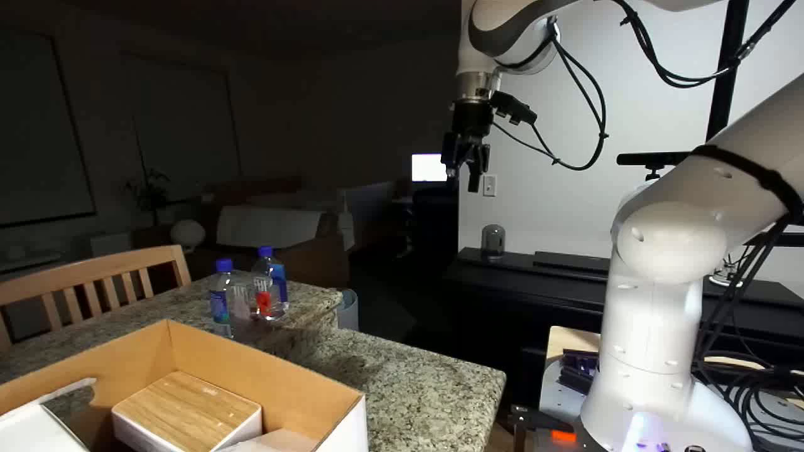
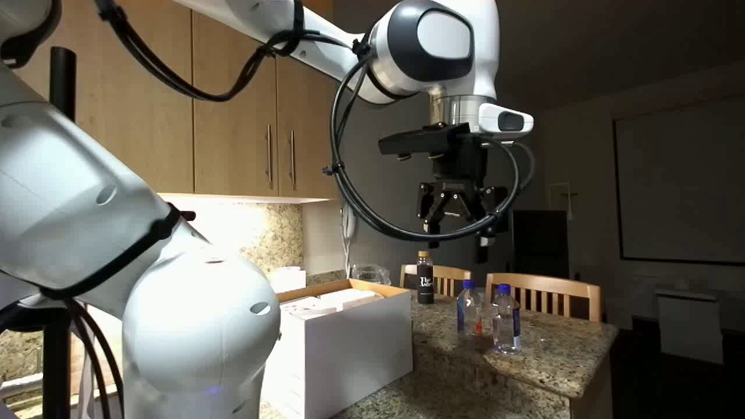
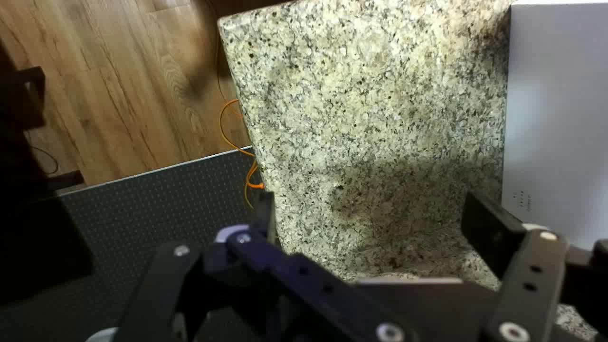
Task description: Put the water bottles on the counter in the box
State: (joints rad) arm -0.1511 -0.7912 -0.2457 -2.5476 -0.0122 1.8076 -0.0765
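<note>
Currently, the empty gripper (image 2: 458, 247) hangs high above the counter (image 2: 559, 352), jaws spread wide. Two water bottles (image 2: 506, 323) stand close together there, near the box (image 2: 364, 346); an off-centre reach could knock one into the other, toppling both.

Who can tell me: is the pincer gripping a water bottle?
No: in an exterior view, the open pincer hangs clear of both water bottles.
</note>
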